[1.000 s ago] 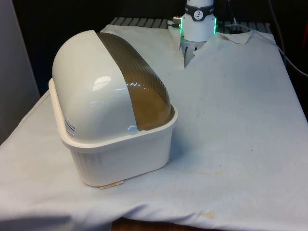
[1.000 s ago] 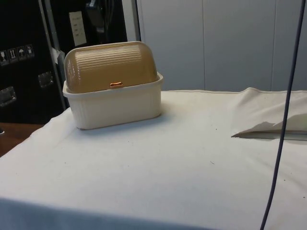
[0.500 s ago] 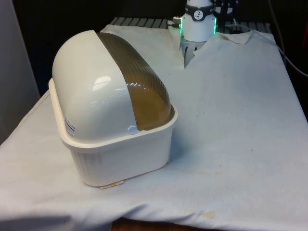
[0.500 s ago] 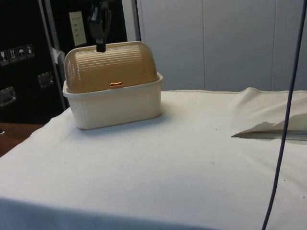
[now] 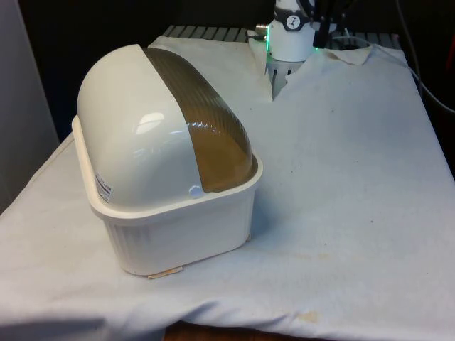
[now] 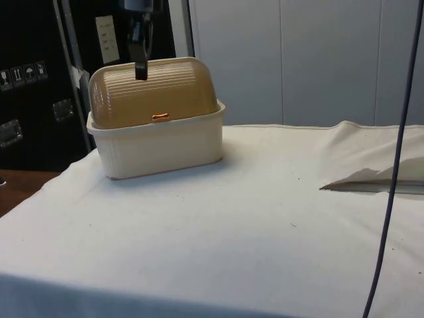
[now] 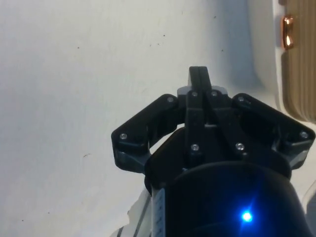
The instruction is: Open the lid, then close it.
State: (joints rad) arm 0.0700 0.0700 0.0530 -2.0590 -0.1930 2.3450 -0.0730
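- Table (image 5: 341, 213): the white cloth is bare along the near edge and carries a few faint stains.
- Box (image 5: 178, 227): the cream base stands close to the near edge, towards the corner on the front view's left. It sits flat on the cloth.
- Lid (image 5: 206, 135): the ribbed brown roll-top is fully down, with its lower rim meeting the base. The opening step is not yet begun.
- Handle (image 6: 159, 117): a small copper tab sits low on the lid at mid-width, just above the base rim. It faces the table's open middle.
- Gripper (image 6: 140, 71): it hangs high over the cloth towards the far edge, on the handle side of the box and touching nothing. The fingers are pressed together and hold nothing.
- Step in hand: the approach to the handle.
- Procedure, as judged:
  - Bring the gripper down in front of the lid, level with the tab.
  - Either part the fingers to pinch the tab, or keep them together and hook under it.
  - Drive the lid up and back along its curve, not straight up, so the base does not lift or slide on the cloth.
  - Keep clear of the base rim during descent.
  - Reverse along the same arc to close the lid.
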